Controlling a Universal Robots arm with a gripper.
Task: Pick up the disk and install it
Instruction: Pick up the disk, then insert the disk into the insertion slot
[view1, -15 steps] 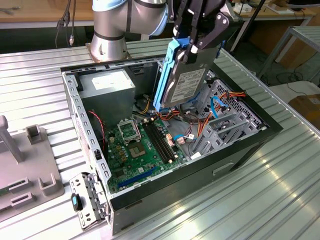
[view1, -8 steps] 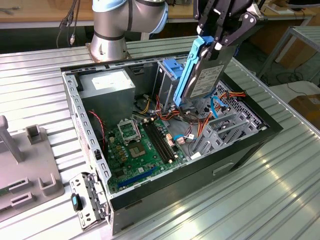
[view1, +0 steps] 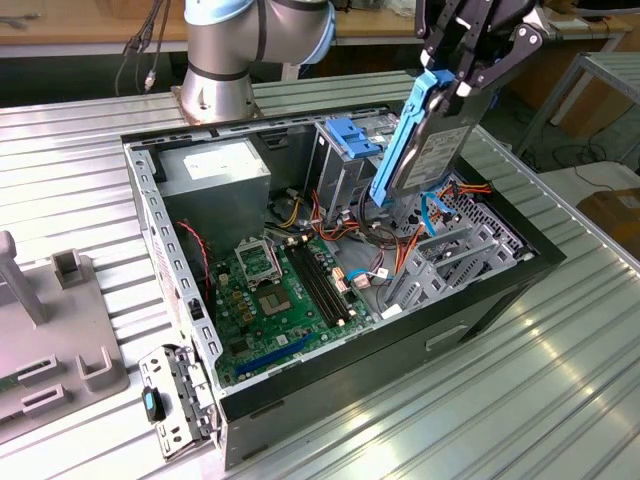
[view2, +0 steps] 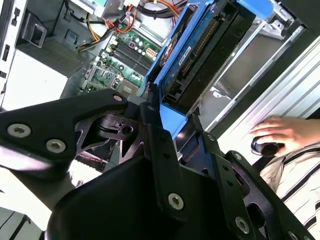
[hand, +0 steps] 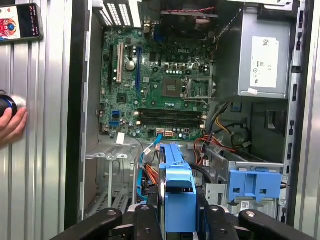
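Note:
The disk (view1: 432, 150), a grey metal drive with a white label in a bright blue carrier rail, hangs tilted on edge above the open computer case (view1: 340, 372). My gripper (view1: 456, 72) is shut on its upper end. The lower end sits just over the drive bays beside a blue bay carrier (view1: 347, 140). In the second wrist view the disk (view2: 200, 45) runs away from my gripper (view2: 167, 116) toward the case interior. In the first wrist view the blue carrier of the disk (hand: 177, 192) stands between my black fingers (hand: 145, 220), above orange and blue cables.
Inside the case lie the green motherboard (hand: 160, 85), a grey power supply (hand: 265, 60) and a blue bay carrier (hand: 255, 182). A person's hand (hand: 12, 125) rests on a knob beside the case, near a phone (hand: 20, 22). A grey fixture (view1: 50, 330) stands at the exterior view's left.

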